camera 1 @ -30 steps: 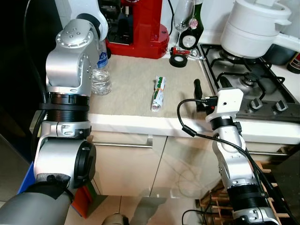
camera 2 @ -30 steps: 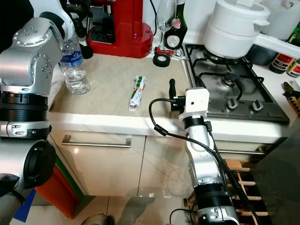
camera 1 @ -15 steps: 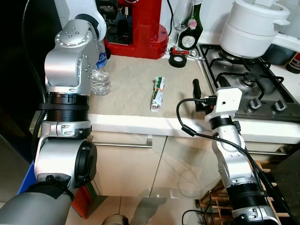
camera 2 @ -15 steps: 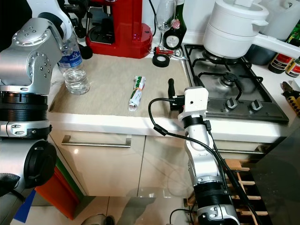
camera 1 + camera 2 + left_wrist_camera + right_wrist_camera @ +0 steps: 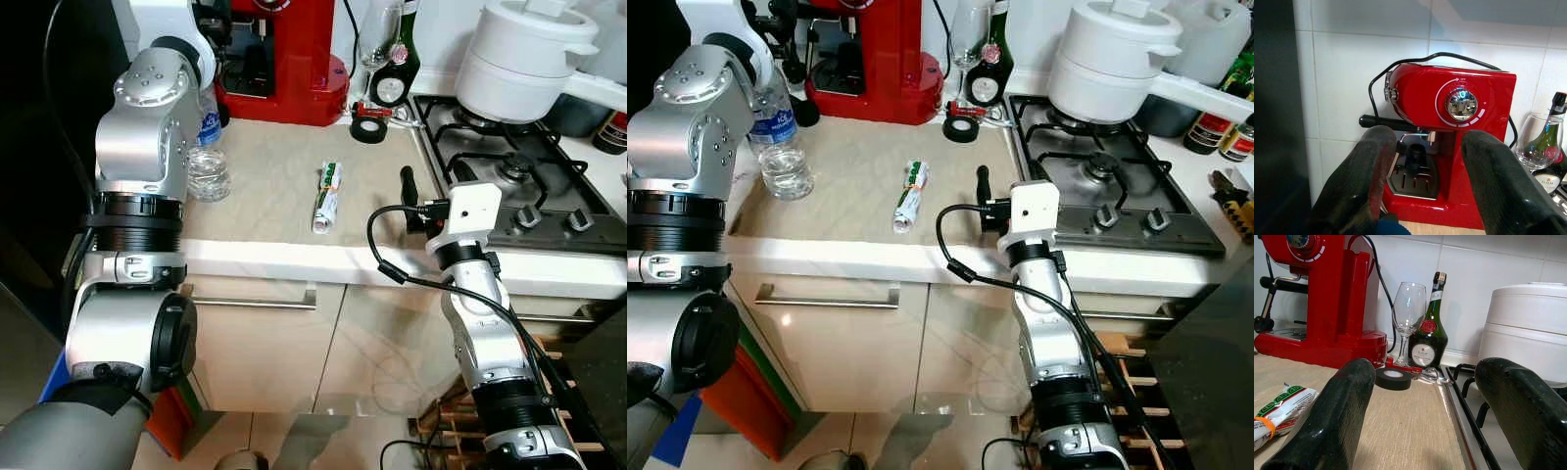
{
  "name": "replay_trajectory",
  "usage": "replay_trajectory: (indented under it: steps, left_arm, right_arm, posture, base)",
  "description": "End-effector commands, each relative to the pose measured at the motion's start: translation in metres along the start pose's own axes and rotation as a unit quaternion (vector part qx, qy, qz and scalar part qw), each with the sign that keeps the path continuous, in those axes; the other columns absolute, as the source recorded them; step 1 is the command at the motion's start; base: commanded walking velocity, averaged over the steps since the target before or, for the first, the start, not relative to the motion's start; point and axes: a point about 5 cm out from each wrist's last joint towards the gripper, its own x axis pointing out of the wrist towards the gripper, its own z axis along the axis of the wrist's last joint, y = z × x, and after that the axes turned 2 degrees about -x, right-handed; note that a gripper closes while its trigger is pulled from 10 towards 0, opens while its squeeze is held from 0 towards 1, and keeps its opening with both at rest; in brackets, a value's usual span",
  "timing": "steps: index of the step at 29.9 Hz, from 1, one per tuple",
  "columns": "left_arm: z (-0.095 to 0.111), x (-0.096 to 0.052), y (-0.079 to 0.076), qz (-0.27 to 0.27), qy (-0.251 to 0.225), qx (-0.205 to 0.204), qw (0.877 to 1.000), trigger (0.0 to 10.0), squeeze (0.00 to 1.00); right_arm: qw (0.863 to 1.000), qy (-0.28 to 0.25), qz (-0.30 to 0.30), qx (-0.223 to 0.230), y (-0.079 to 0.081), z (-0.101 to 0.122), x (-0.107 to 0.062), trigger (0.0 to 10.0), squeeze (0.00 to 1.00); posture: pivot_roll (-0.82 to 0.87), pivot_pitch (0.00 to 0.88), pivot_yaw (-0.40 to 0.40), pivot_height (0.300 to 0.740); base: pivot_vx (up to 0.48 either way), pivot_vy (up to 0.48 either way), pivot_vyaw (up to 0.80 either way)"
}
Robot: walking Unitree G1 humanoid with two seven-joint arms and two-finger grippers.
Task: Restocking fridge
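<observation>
Water bottle (image 5: 784,147) upright on the desk (image 5: 852,186), near its left end, partly behind the left arm's silver shoulder. Clear plastic, blue label. Left claw (image 5: 1425,191) raised above it, fingers (image 5: 1359,181) spread wide, nothing between them; a blue cap edge shows just below the claw in the left wrist view. Ahead of that claw: red coffee machine (image 5: 1449,147) against the white tiled wall, with a chrome dial and a black portafilter handle sticking out sideways.

Snack packet (image 5: 910,198) lies flat mid-desk, rolled, white with green and red print, orange band around its middle. It sits well apart from the bottle, and to the left of the right claw, near but not touching.

Right claw (image 5: 1435,401) low over the desk's right part, at the hob edge (image 5: 1087,186); fingers (image 5: 1337,416) wide apart, empty. Ahead of it: black tape roll (image 5: 1394,378), a small red tool just behind the roll, wine glass (image 5: 1408,313), dark green bottle (image 5: 1429,333) with a red seal. To the claw's right, beyond the hob grate, a white pot (image 5: 1107,64) stands on a burner.

Below the desk: cream cupboard fronts with a bar handle (image 5: 828,299). Wooden rack on the floor at lower right.
</observation>
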Motion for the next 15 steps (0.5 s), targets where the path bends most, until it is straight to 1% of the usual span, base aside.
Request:
replay_trajectory:
  steps: [1,3,5,7,8,9,13,15]
  left_arm:
    - [-0.052,-0.003,0.003,0.004,0.092,-0.005,0.996,0.0,0.00]
    - [-0.052,-0.004,0.002,0.002,0.086,-0.007,0.996,0.0,0.00]
    - [-0.045,-0.004,0.000,-0.001,0.060,-0.022,0.998,0.0,0.00]
    - [-0.032,-0.005,-0.004,-0.011,0.012,-0.023,1.000,0.0,0.00]
    - [-0.026,-0.006,-0.007,-0.023,-0.010,-0.030,0.999,0.0,0.00]
    - [-0.015,-0.008,-0.012,-0.042,-0.043,-0.042,0.997,0.0,0.00]
    - [0.005,-0.012,-0.017,-0.064,-0.107,-0.033,0.992,0.0,0.00]
    - [0.011,-0.014,-0.017,-0.066,-0.124,-0.026,0.990,0.0,0.00]
  right_arm:
    - [1.000,-0.002,-0.002,0.001,-0.002,0.001,0.002,10.0,0.00]
    - [1.000,-0.002,-0.002,0.001,-0.002,0.001,0.002,10.0,0.00]
    - [1.000,-0.002,-0.002,0.001,-0.002,0.001,0.002,10.0,0.00]
    - [1.000,-0.003,-0.002,0.001,-0.002,0.001,0.002,10.0,0.00]
    - [1.000,-0.003,-0.002,0.001,-0.002,0.001,0.003,10.0,0.00]
    - [1.000,-0.003,-0.002,0.002,-0.002,0.001,0.003,10.0,0.00]
    - [1.000,-0.003,-0.003,0.002,-0.002,0.001,0.003,10.0,0.00]
    - [1.000,-0.003,-0.003,0.001,-0.002,0.001,0.003,10.0,0.00]
  posture:
    - [0.01,0.000,-0.049,0.740]
    - [0.01,0.000,-0.049,0.740]
    - [0.01,0.000,-0.049,0.740]
    - [0.01,0.000,-0.049,0.740]
    - [0.01,0.000,-0.049,0.740]
    - [0.01,0.000,-0.049,0.740]
    - [0.01,0.000,-0.049,0.740]
    - [0.01,0.000,-0.049,0.740]
  base:
    - [0.000,0.000,0.00]
    - [0.000,0.000,0.00]
    - [0.000,0.000,0.00]
    - [0.000,0.000,0.00]
    - [0.000,0.000,0.00]
    - [0.000,0.000,0.00]
    - [0.000,0.000,0.00]
    - [0.000,0.000,0.00]
